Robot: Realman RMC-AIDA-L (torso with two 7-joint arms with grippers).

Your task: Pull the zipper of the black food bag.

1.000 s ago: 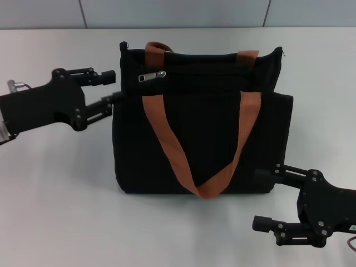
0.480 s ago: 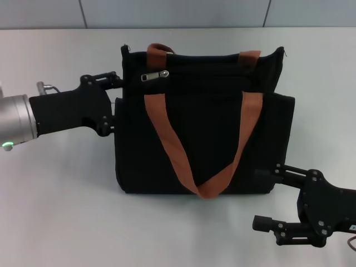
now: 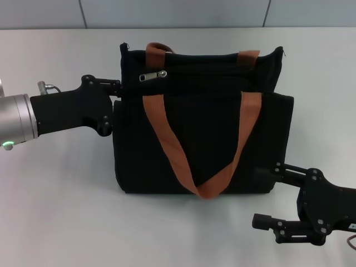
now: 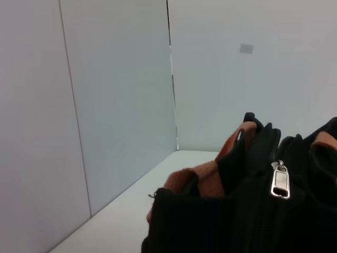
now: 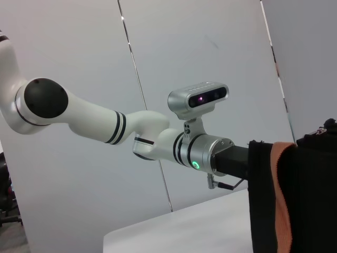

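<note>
Head view: left gripper [image 3: 114, 92] against black food bag [image 3: 200, 139] edge

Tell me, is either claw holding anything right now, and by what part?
Right gripper holds nothing. Left gripper sits at the black food bag's upper corner; any grasp cannot be told. The zipper is untouched.

Bg is pretty plain tbh. White table [image 3: 61, 189] w/ a matte top, runs all the way across the head view. Behind it a pale grey wall [image 3: 178, 12] made of panels, thin dark seams [image 3: 82, 13] between them. Same panels fill both wrist views, plus a small grey patch [image 4: 246, 48] high on the wall.
</note>
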